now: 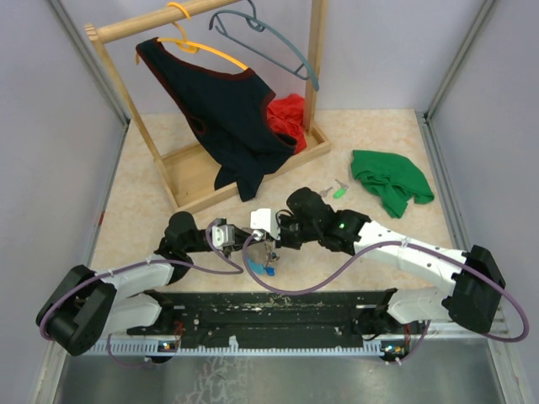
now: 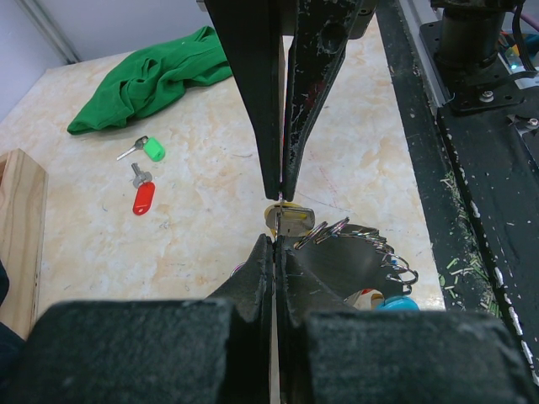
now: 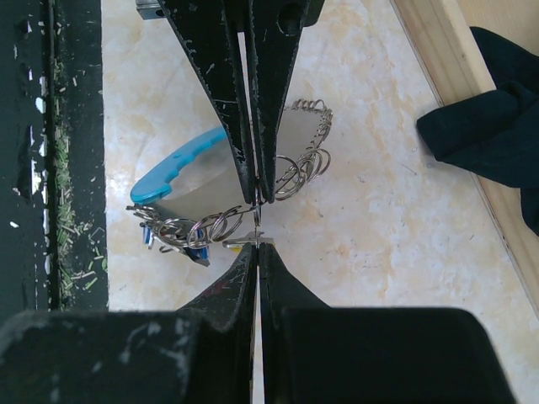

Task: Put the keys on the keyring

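The keyring (image 3: 295,168) is a coil of wire rings joined to a light-blue band (image 3: 173,172); it hangs between the two grippers just above the table, also in the top view (image 1: 268,269). My left gripper (image 2: 275,239) is shut on one of its wire rings (image 2: 362,240). My right gripper (image 3: 257,246) is shut tip to tip against it, pinching that ring, with a small yellow-capped key (image 2: 290,220) hanging just beyond the fingertips. A green-capped key (image 2: 152,150) and a red-capped key (image 2: 143,199) lie loose on the table further out. Blue-capped keys (image 3: 198,252) dangle from the coil.
A crumpled green cloth (image 1: 389,181) lies at the right, behind the loose keys. A wooden clothes rack (image 1: 210,177) with a dark top on a yellow hanger and a red cloth stands at the back left. The black base rail (image 1: 269,303) runs along the near edge.
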Tool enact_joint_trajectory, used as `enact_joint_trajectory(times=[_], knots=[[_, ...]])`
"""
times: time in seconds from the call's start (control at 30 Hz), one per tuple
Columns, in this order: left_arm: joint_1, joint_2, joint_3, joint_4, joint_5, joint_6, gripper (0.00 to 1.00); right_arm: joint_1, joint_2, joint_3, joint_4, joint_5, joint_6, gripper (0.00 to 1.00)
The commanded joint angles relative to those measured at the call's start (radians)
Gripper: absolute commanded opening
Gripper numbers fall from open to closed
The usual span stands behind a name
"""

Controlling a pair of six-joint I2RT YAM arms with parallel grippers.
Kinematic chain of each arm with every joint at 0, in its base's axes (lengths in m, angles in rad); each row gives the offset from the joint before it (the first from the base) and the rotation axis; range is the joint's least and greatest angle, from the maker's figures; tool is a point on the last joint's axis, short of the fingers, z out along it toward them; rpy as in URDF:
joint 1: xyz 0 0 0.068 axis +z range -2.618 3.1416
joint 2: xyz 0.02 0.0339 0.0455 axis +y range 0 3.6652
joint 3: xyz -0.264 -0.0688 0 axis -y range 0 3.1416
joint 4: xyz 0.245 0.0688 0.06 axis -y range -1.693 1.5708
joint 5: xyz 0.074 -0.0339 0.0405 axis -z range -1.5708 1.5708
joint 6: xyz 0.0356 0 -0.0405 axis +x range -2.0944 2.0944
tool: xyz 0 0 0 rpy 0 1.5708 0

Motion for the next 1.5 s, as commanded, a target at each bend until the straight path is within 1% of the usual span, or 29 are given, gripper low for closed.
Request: enact_joint_trajectory(times=[0.0, 0.43, 1.03, 1.33, 1.47], knots=[[0.004, -0.011, -0.001, 0.036, 0.024, 0.013, 0.00, 0.015, -0.019, 0.063, 0.018, 0.007, 0.014, 0.00], [0.004, -0.008, 0.000, 0.035, 0.034, 0.013, 0.00, 0.015, 0.000, 0.074, 0.038, -0.008, 0.015, 0.00], [0.002, -0.011, 0.000, 0.040, 0.062, 0.012, 0.00, 0.014, 0.050, 0.118, 0.002, -0.060, 0.021, 0.00], [0.002, -0.013, 0.003, 0.044, 0.053, -0.002, 0.00, 0.014, 0.063, 0.131, 0.007, -0.089, 0.040, 0.00], [0.002, -0.012, 0.014, 0.022, 0.040, -0.008, 0.00, 0.015, 0.059, 0.130, 0.007, -0.093, 0.037, 0.00]])
